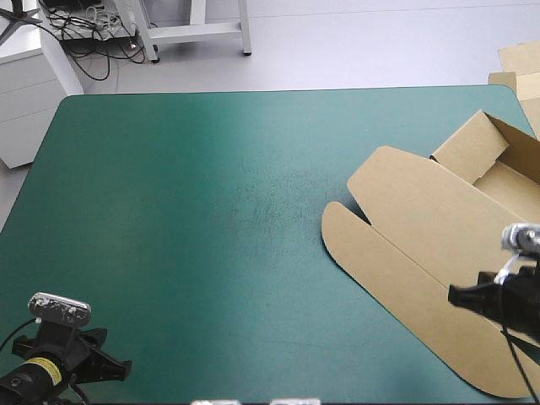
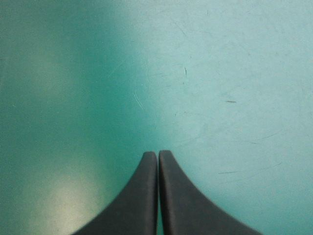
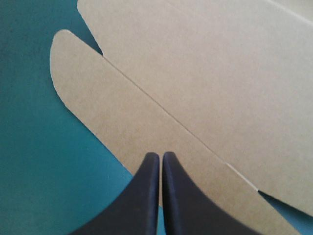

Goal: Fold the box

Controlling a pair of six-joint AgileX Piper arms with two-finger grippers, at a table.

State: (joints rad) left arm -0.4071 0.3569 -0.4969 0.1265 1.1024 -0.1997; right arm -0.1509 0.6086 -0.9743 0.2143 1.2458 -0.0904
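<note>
Your right tool is hovering closed over a flap of the box; your left tool, closed too, is hanging well apart from it.

Scuffed teal-green cover; more brown board

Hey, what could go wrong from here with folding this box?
The box lies near the table at its right edge, so a push might slide it off. The right gripper is shut over the flat flap, so it could skid rather than catch it. The left gripper is over bare teal-green cover, too far to steady the board.
</note>
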